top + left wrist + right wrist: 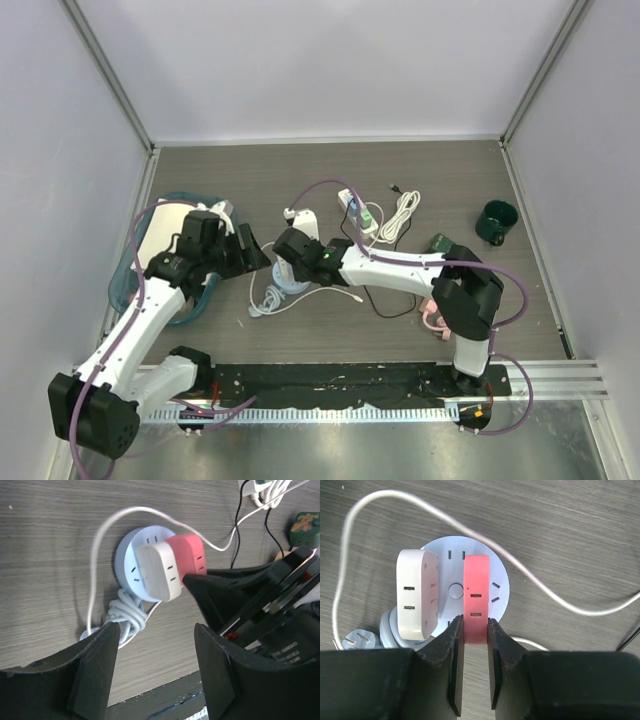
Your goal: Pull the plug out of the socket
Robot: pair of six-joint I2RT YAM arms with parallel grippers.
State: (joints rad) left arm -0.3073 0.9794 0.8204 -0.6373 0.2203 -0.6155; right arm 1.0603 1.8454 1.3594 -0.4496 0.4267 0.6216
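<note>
A round pale-blue socket (498, 586) lies on the wood-grain table, also in the left wrist view (127, 562) and the top view (292, 282). A red plug (475, 595) and a white plug (416, 595) sit side by side in it. My right gripper (475, 630) is shut on the near end of the red plug (187, 555), one finger on each side. My left gripper (157, 640) is open and empty, just left of the socket and above the table; in the top view it (257, 255) is close beside the right gripper (289, 251).
The socket's white cable lies coiled beside it (125, 615). A white power strip (357, 212) and a coiled white cord (402, 215) lie behind. A dark green mug (496, 221) stands at the far right. A blue-rimmed container (128, 275) lies under the left arm.
</note>
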